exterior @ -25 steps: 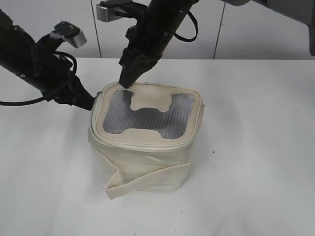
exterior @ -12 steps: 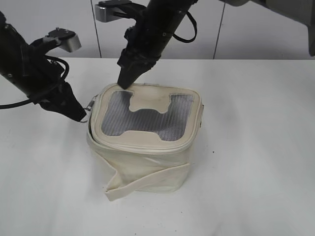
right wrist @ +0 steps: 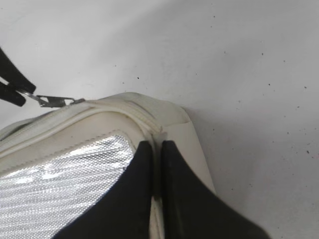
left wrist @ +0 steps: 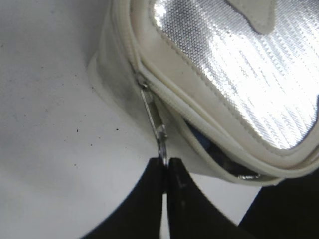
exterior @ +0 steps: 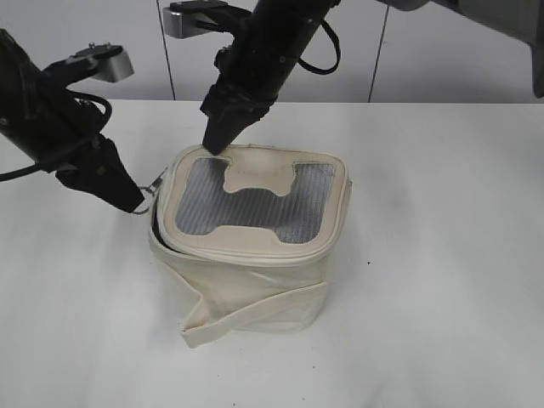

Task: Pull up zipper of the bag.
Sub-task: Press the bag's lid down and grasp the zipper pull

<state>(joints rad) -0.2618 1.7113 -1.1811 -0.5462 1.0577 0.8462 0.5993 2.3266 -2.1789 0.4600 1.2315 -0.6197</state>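
The cream bag [exterior: 255, 285] stands mid-table, with its mesh-window lid [exterior: 255, 200] on top. My left gripper [exterior: 129, 201] is shut on the ring pull of a silver zipper slider [exterior: 154, 182] at the bag's left rim, and the pull is stretched taut. In the left wrist view the jaws [left wrist: 165, 162] pinch the pull [left wrist: 153, 115]. The zip track [left wrist: 164, 97] gapes to the right, showing the dark inside [left wrist: 219, 157]. My right gripper [exterior: 216, 144] is shut, tips pressing on the lid's back-left corner [right wrist: 155, 145]. The pull also shows in the right wrist view [right wrist: 52, 101].
The bag's loose cream strap [exterior: 246, 316] hangs across its front and touches the white table [exterior: 442, 255]. A second bit of silver metal [left wrist: 246, 176] shows low in the open gap. A wall of pale panels stands behind the table.
My left gripper has drawn back to the left, away from the bag, and the silver pull now shows stretched between it and the rim. The right gripper has stayed on the lid corner.
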